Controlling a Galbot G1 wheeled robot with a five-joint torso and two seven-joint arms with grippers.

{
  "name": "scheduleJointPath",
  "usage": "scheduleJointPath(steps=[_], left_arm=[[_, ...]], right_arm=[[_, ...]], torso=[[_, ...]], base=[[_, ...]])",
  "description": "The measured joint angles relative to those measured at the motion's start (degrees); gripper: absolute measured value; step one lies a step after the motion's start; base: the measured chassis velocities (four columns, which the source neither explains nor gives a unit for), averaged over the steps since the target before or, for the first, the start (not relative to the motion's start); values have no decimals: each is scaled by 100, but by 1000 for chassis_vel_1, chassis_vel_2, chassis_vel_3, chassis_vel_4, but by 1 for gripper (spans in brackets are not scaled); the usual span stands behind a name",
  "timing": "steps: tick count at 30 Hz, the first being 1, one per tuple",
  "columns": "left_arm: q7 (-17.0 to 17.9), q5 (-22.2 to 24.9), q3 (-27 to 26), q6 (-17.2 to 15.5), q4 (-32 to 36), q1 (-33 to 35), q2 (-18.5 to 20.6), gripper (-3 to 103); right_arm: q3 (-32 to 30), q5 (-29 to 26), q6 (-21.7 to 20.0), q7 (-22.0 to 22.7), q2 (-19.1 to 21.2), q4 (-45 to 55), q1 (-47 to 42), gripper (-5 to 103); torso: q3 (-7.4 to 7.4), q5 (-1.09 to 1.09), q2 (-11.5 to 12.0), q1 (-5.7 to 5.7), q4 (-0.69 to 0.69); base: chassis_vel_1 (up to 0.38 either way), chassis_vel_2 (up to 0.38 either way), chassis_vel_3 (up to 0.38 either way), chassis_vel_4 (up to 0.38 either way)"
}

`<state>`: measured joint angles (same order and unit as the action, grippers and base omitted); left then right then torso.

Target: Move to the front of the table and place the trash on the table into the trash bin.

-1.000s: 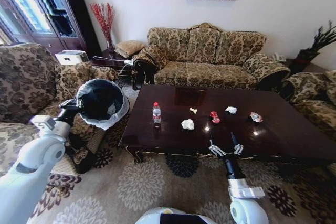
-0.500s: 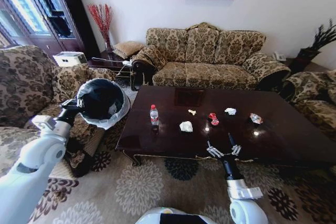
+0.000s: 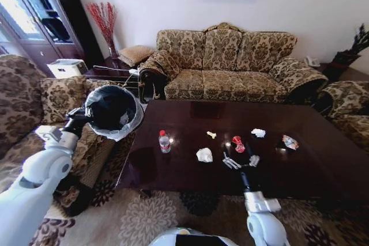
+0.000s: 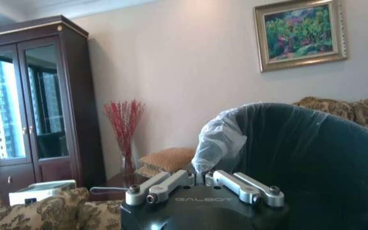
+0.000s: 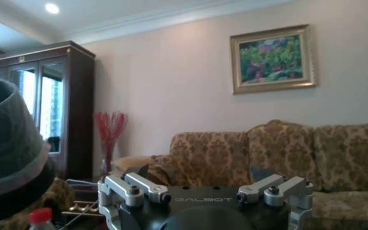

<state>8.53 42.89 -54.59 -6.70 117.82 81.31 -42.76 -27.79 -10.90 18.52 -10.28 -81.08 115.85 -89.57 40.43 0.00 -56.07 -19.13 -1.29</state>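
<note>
Over the table (image 3: 323, 165), right gripper (image 3: 241, 160) open near red wrapper (image 3: 236, 143); bottle (image 3: 164, 141) upright. Left gripper (image 4: 203, 186) clamps bin (image 3: 112, 111), mouth tilted tableward.

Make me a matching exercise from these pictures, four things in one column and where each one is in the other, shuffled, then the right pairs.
Things:
1. clear plastic bottle with red label
2. black-lined trash bin
3. multicoloured wrapper
4. right gripper

Places:
A. held up by the left gripper, beside the table
B. open, over the glossy dark table, near the red wrapper
C. upright at the table's left part
D. farthest right of the litter

Pairs: 1-C, 2-A, 3-D, 4-B
</note>
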Motion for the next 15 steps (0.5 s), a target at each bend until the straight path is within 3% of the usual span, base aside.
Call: scheduleJointPath(steps=[7, 11, 15], left_arm=[[27, 1, 106, 5, 11, 39, 86, 3], [67, -7, 158, -26, -1, 19, 111, 3], [97, -22, 169, -41, -2, 13, 86, 3]], right_arm=[[909, 184, -236, -270, 369, -485, 453, 100], [1717, -173, -632, -356, 1061, -843, 1135, 100], [2132, -350, -768, -320, 1376, -1046, 1583, 100]], torso=[[-4, -3, -5, 10, -4], [0, -1, -3, 0, 0], [1, 1, -2, -1, 1]], base=[[21, -7, -10, 13], [0, 0, 0, 0], [0, 0, 0, 0]])
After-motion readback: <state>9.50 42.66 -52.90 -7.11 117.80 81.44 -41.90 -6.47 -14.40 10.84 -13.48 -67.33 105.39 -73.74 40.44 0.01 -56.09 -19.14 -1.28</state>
